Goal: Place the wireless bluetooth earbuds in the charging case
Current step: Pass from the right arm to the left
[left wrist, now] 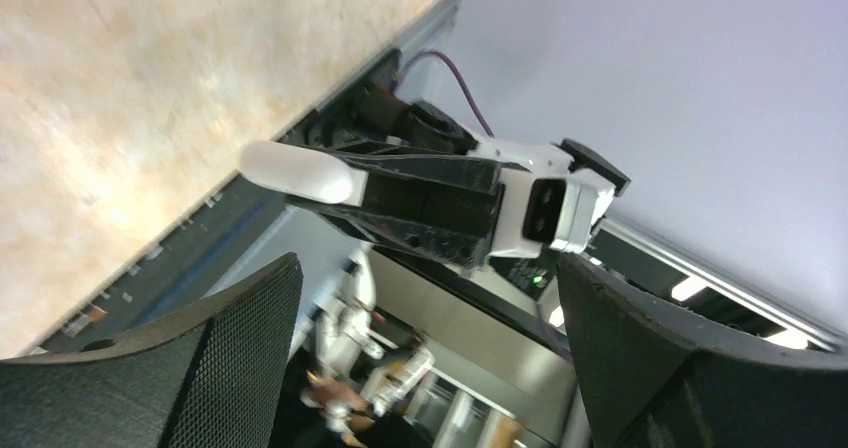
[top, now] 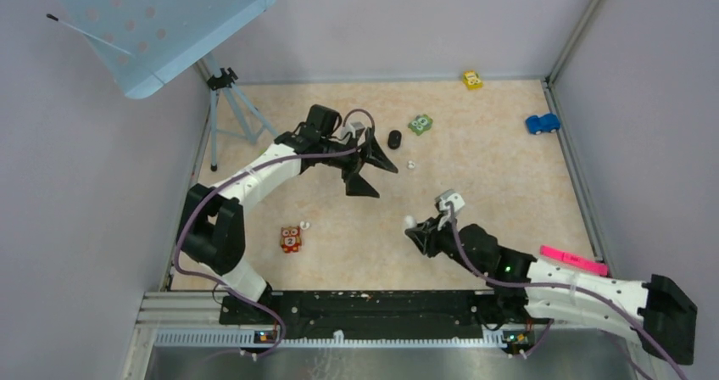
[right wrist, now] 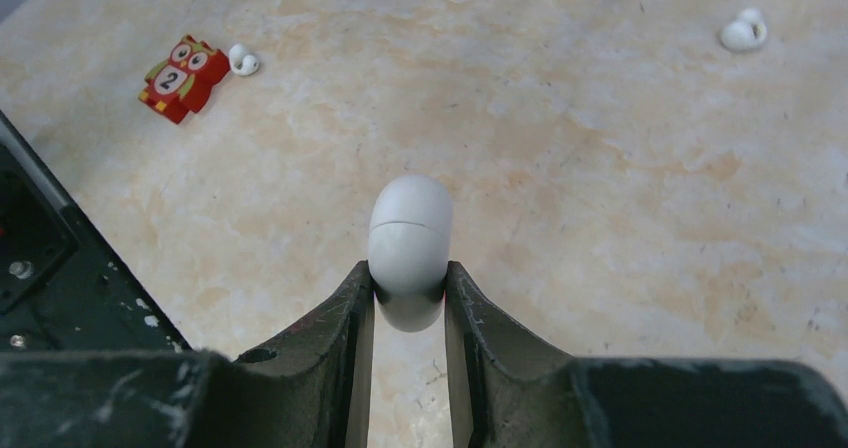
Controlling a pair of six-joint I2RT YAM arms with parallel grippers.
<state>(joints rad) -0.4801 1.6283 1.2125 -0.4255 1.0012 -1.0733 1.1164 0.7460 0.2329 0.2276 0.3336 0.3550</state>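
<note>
Two white earbuds [top: 411, 164], one case [right wrist: 408, 248], four toys [top: 290, 239]

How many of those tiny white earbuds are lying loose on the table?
2. One white earbud lies beside the red owl toy; the second earbud lies alone near the middle of the table. Others may be hidden from view.

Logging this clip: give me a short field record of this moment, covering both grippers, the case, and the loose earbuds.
left gripper: jaws open, holding nothing
right gripper: jaws shut on the charging case
charging case: white, lid closed, gripped at its lower end
white earbud: on the tabletop close beside the owl toy
second white earbud: lying alone on the tabletop
progress: both white earbuds are outside the case
</note>
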